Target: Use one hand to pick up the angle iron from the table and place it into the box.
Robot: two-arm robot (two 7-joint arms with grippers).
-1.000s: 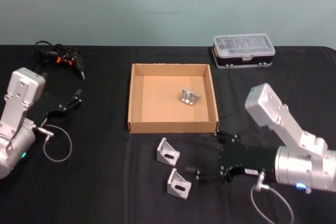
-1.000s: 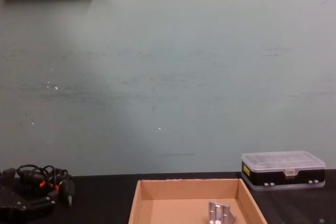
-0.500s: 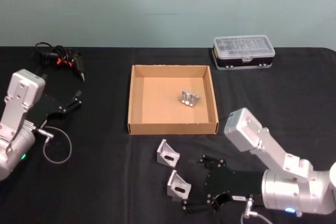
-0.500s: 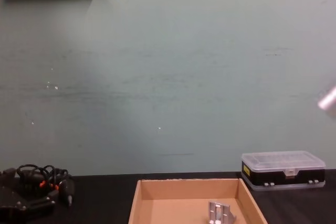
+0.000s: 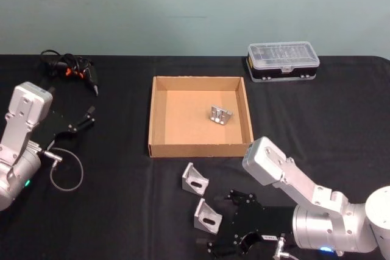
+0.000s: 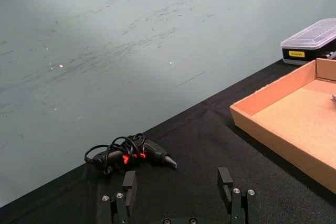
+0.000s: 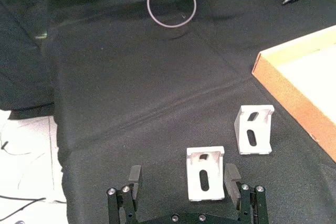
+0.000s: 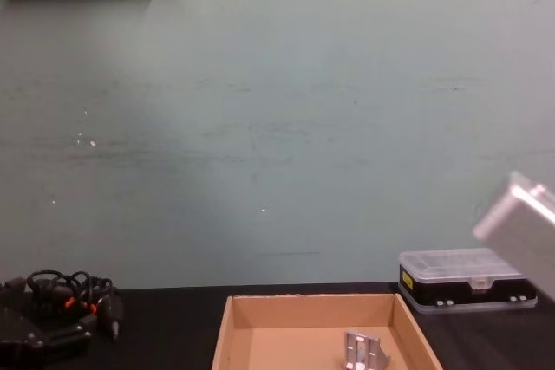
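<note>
Two silver angle irons lie on the black table (image 5: 116,211) in front of the tan box (image 5: 183,117): one (image 5: 195,178) close to the box wall, one (image 5: 208,216) nearer me. A third angle iron (image 5: 220,114) rests inside the box. My right gripper (image 5: 222,223) is open and low at the nearer one. In the right wrist view that angle iron (image 7: 206,180) sits between the fingers, close to one fingertip (image 7: 231,174); the other angle iron (image 7: 253,129) lies beyond. My left gripper (image 5: 82,119) is parked open at the far left.
A clear-lidded plastic case (image 5: 283,60) stands at the back right. A black tool with a coiled cable (image 5: 70,68) lies at the back left. A loose cable loop (image 5: 66,172) hangs by the left arm. The chest view catches the right arm's silver housing (image 8: 520,231).
My right arm has swung back toward me and to the left, bringing its open gripper down around the nearer angle iron. The left arm has barely moved.
</note>
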